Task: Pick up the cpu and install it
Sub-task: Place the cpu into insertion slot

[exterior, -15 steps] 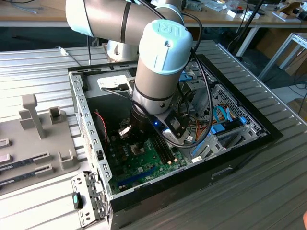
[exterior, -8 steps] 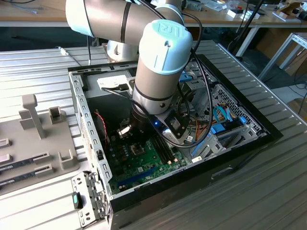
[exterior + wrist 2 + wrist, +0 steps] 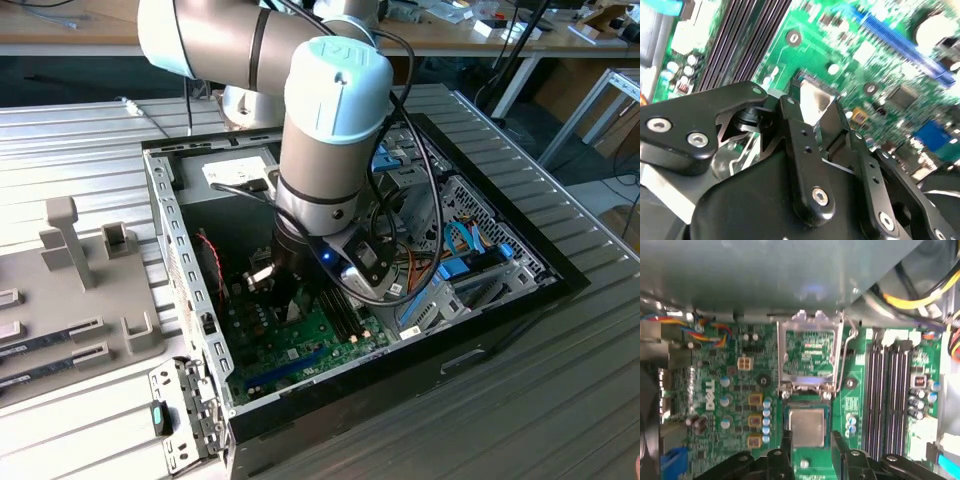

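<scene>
The cpu [image 3: 807,426] lies flat on the green motherboard [image 3: 735,440], just beside the opened metal socket frame [image 3: 810,352]. The gripper [image 3: 810,439] straddles it, with a black finger by each of two opposite edges. Black memory slots [image 3: 887,390] run near it. In the exterior view the arm [image 3: 335,130] reaches down into the open computer case [image 3: 185,270]. The cpu top is silvery, with a thin green rim.

Arm [image 3: 335,120] with pincer [image 3: 288,300] low inside open computer case [image 3: 185,270], over green motherboard [image 3: 305,348].
</scene>
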